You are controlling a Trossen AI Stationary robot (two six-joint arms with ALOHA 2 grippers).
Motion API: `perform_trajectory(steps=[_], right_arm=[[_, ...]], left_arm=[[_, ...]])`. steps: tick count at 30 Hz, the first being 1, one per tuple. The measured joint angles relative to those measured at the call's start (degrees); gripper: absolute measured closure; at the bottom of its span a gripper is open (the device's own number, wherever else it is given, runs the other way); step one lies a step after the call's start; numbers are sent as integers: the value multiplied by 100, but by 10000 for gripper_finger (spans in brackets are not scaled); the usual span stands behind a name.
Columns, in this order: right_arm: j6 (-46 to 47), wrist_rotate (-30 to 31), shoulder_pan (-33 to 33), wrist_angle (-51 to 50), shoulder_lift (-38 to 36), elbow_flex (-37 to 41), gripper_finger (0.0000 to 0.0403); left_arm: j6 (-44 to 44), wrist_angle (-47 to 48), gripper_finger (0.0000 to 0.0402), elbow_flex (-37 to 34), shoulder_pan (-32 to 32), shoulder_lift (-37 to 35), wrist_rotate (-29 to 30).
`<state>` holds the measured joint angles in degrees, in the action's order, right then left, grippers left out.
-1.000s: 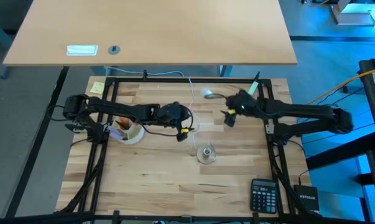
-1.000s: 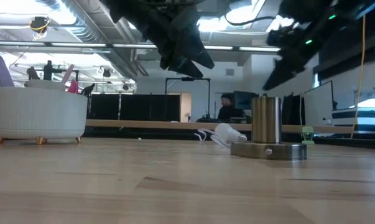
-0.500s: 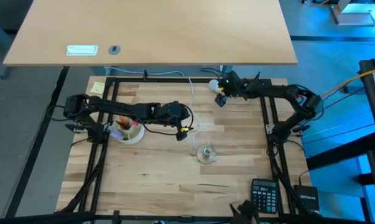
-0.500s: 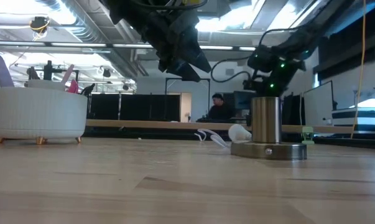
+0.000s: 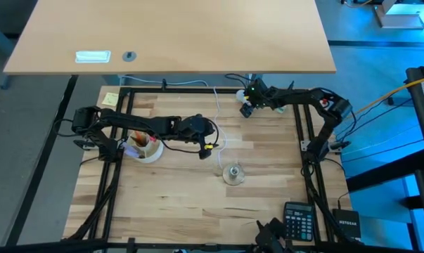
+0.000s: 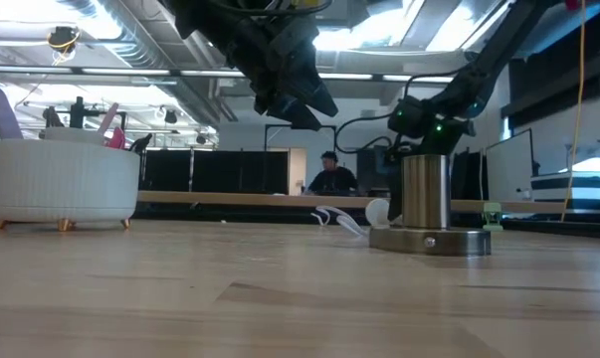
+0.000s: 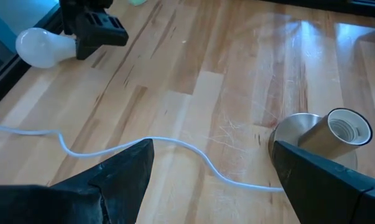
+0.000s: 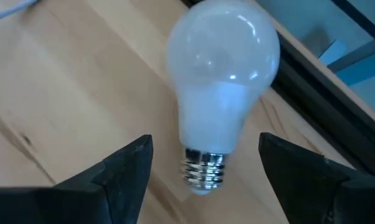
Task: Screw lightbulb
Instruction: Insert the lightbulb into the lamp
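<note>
Hovering over the lightbulb (image 8: 219,92) lying on the worktop (image 5: 197,197), my right gripper (image 5: 247,105) stands released, fingers either side, grasping nothing; left gripper (image 5: 206,149) likewise released.

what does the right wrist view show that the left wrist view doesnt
Only the right wrist view shows the lightbulb's grey screw base, lying on the wood between the right gripper's open fingers, not yet touched. Only the left wrist view shows the socket, tilted on its round silvery base with its threaded mouth open, the thin white cord across the boards, and the left gripper's own open fingers. Both show the lightbulb by the table's edge.
</note>
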<state>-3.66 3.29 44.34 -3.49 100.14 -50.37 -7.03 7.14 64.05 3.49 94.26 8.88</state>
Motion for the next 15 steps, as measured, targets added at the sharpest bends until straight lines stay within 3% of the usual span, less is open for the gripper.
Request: perform_trajectory(steps=[15], right_arm=[[-116, 15, 7, 70, 37, 24, 259]], left_arm=[[0, 15, 84, 0, -7, 0, 0]])
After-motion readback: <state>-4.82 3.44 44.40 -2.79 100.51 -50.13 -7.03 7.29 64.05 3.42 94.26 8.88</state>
